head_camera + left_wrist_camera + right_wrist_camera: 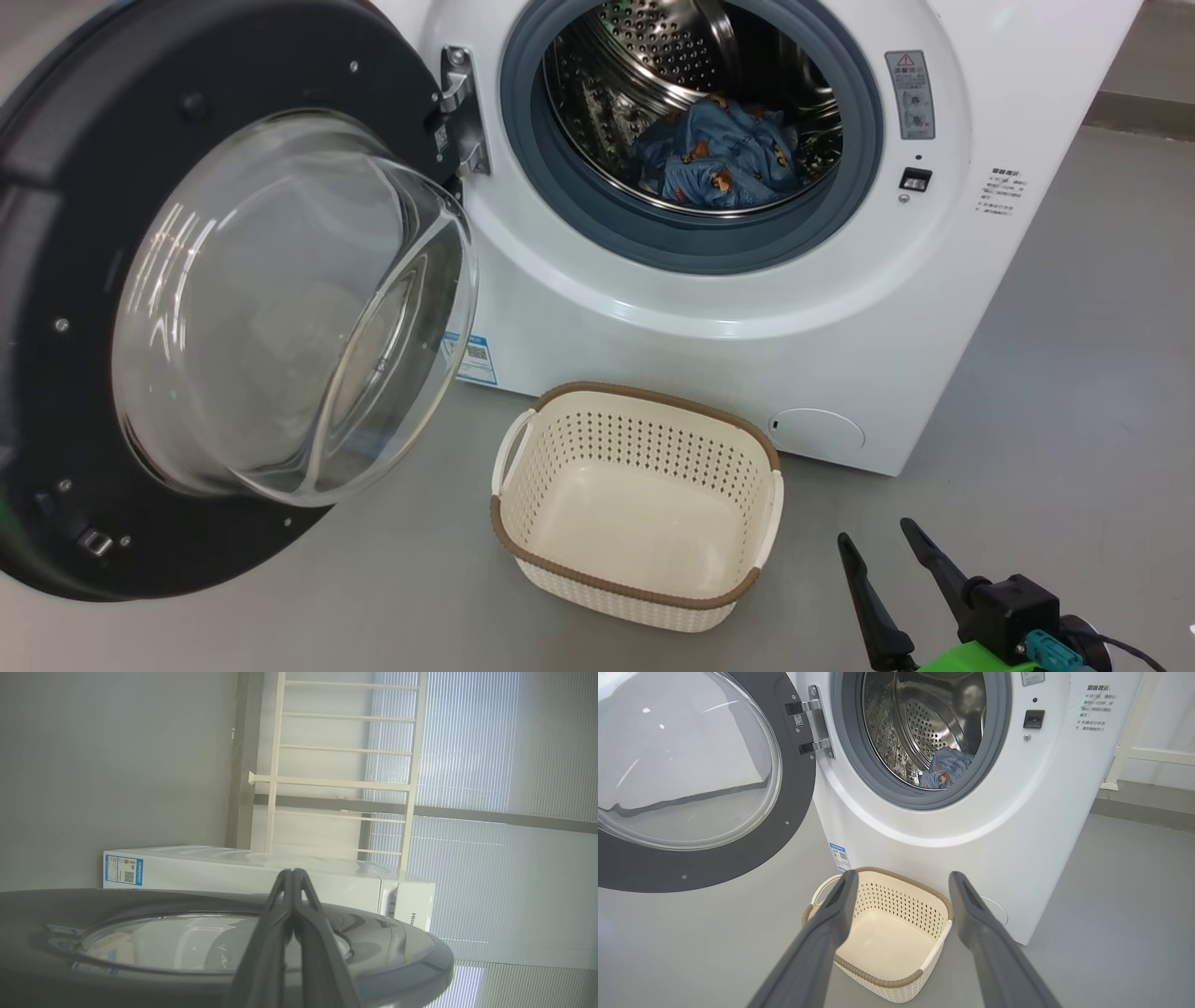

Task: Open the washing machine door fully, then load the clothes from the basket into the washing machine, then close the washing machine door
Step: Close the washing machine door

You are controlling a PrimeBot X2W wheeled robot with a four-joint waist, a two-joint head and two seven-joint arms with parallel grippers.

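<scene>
The washing machine (709, 317) is standing on the grey floor (1074, 373) with its drum mouth facing the robot; the washing machine door (75, 205) is hanging wide on its left-hand hinge, glass bowl bulging toward the head camera, so the opening is lying free; the basket (653, 397) is sitting on the floor just in front of the machine, below the drum, handy for short lifts, and it is showing a bare bottom; the clothes (719, 154), blue fabric with small bears, are lying low inside the drum, which suggests loading is done and closing the door is the step in hand; the left end effector (292, 877) is reaching along the door's glossy outer face, fingers pressed together and holding nothing, probably placed to push the door, though whether it is touching is hard to tell; the right end effector (876, 534) is hovering spread wide and empty, near the basket but apart from it.
</scene>
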